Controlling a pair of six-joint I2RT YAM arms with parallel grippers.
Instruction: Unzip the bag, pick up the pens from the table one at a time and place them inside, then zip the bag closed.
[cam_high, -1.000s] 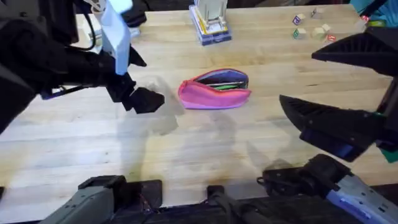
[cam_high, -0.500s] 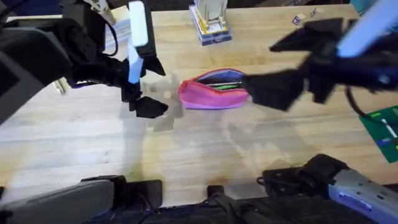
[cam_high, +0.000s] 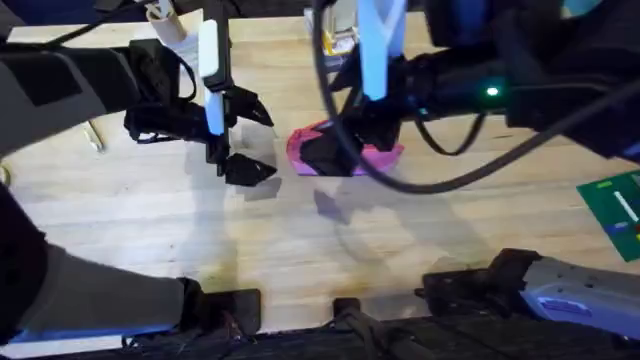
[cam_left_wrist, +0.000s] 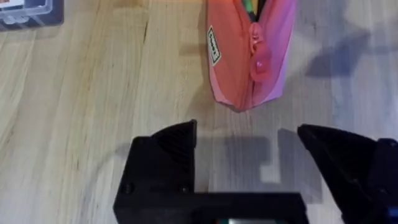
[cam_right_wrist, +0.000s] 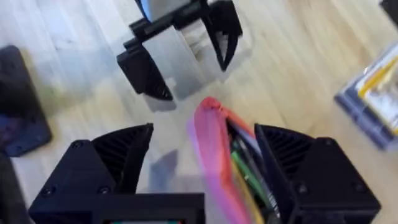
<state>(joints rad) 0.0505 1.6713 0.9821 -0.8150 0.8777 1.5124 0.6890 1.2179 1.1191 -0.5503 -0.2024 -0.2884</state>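
The pink bag (cam_high: 383, 157) lies on the table (cam_high: 300, 240) with its zipper open, and several pens (cam_right_wrist: 244, 163) lie inside it. My right gripper (cam_high: 335, 150) hangs over the bag's left half and hides it from overhead. In the right wrist view this gripper (cam_right_wrist: 205, 152) is open, its fingers either side of the bag's end (cam_right_wrist: 211, 134). My left gripper (cam_high: 268, 145) is open just left of the bag. The left wrist view shows the bag's end (cam_left_wrist: 239, 68) and pull tab (cam_left_wrist: 260, 62) a little beyond the left gripper (cam_left_wrist: 247, 130), not touching.
A stack of clear cases (cam_high: 335, 40) stands at the back edge behind the bag. A green board (cam_high: 612, 210) lies at the right edge. A slim pale object (cam_high: 93, 135) lies far left. Bare wood stretches in front of the bag.
My right arm has swung in from the right and now sits over the bag's left end. My left gripper has edged slightly closer to the bag.
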